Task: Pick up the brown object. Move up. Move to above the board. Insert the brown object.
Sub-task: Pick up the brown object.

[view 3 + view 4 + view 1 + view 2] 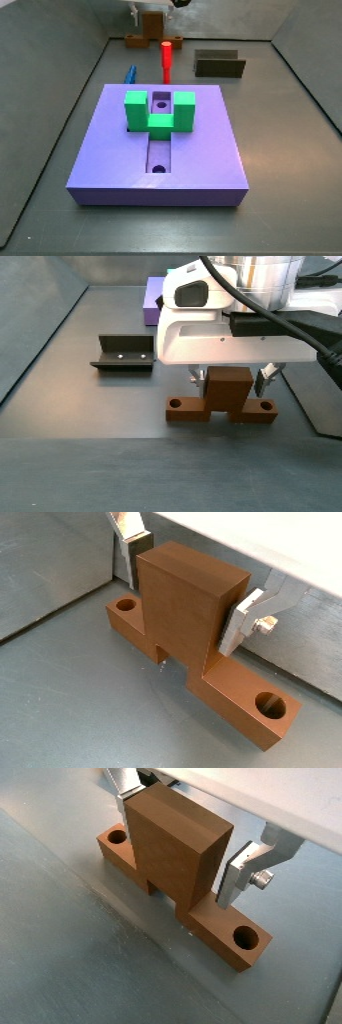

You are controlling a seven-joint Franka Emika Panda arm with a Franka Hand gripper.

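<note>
The brown object (194,597) stands on the grey floor with its crosspiece down and its thick bar upright; it shows in both wrist views (174,843) and both side views (230,396) (144,40). My gripper (231,380) is down over it, jaws either side of the upright bar (183,612) (174,863), with small gaps visible in a side view. The silver fingers (245,620) sit beside the bar. The purple-blue board (201,150), with its slot and green bracket (160,112), lies well away from the gripper and is partly hidden behind it in a side view (154,296).
A red peg (167,60) stands between the board and the brown object. A dark olive slotted block (219,66) (123,353) lies nearby, and a small blue piece (131,74) lies by the board's corner. Grey walls enclose the floor.
</note>
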